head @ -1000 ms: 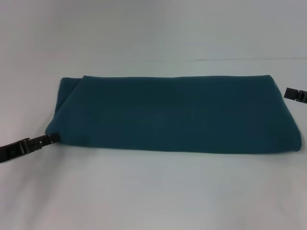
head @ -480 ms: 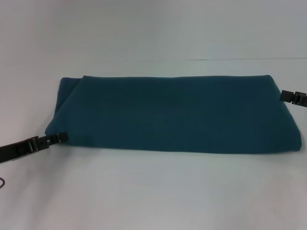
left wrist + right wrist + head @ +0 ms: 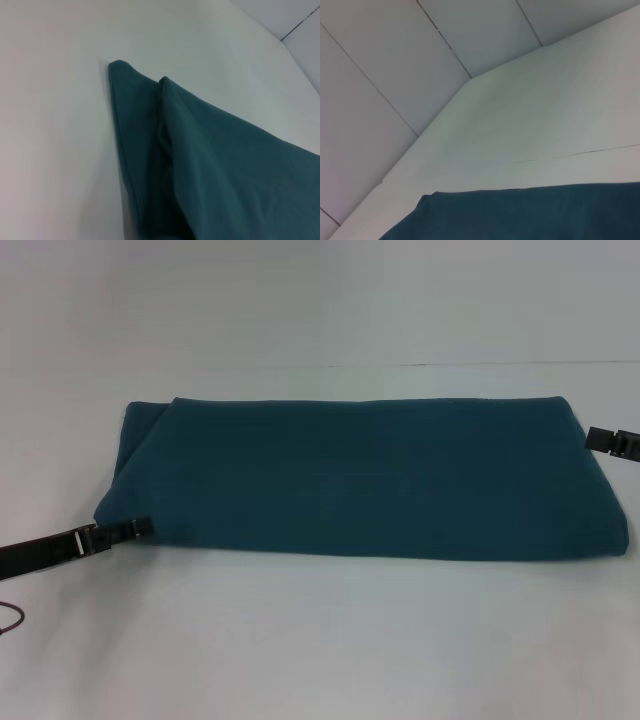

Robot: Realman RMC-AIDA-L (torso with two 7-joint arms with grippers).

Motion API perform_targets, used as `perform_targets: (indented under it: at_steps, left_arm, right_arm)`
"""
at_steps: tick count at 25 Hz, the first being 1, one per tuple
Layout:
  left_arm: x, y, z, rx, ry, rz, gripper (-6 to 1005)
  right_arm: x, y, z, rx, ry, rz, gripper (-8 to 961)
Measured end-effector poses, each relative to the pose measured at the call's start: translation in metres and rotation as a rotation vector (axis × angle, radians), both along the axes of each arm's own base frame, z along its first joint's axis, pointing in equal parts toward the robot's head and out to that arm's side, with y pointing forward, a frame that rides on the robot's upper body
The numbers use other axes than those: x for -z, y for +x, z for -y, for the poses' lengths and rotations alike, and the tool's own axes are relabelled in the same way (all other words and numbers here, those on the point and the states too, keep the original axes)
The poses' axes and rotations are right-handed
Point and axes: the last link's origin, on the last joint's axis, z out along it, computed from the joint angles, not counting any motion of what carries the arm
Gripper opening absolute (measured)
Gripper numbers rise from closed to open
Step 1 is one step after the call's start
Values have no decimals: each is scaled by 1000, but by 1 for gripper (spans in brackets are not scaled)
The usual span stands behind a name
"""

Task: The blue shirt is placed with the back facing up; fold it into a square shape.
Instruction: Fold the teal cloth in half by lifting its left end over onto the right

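White worktop [image 3: 320,640] fills the scene, with a pale panelled wall behind it, and the blue shirt [image 3: 360,480] lies across its middle as a long band running left to right, already folded lengthwise. Judge the step in hand as the start of the crosswise fold: the band must next be doubled end over end to give the square. Note the left gripper [image 3: 140,528] at the near left corner of the band, with its arm reaching in low and nearly level from the left edge of the head view. Its tip touches or just overlaps the near hem of the cloth; you cannot tell from these views whether its fingers are parted or closed, but they are not holding any cloth. Note the right gripper [image 3: 595,438] at the far right end of the band, raised well above the worktop, with its tip over the cloth edge; the state of its fingers cannot be told either. The left wrist view shows the left end of the band as two stacked layers with a slight offset between their corners. For the next move, expect that each gripper must take all layers at its corner, since a partial grip would probably let the lower layer slip and skew the fold.
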Motion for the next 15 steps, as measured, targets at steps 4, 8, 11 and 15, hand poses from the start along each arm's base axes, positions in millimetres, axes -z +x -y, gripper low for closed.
perform_targets:
  at_steps: [4, 8, 11, 15]
  left_arm:
    - [3, 1, -5, 1, 0, -11, 891]
    - [4, 3, -11, 5, 0, -28, 891]
    - [6, 5, -14, 11, -3, -39, 891]
    - [6, 8, -18, 19, 0, -48, 891]
  right_arm:
    - [0, 0, 0, 2, 4, -3, 908]
    - [0, 1, 1, 4, 6, -5, 908]
    - [0, 1, 1, 4, 4, -5, 908]
    - [1, -1, 0, 0, 0, -5, 907]
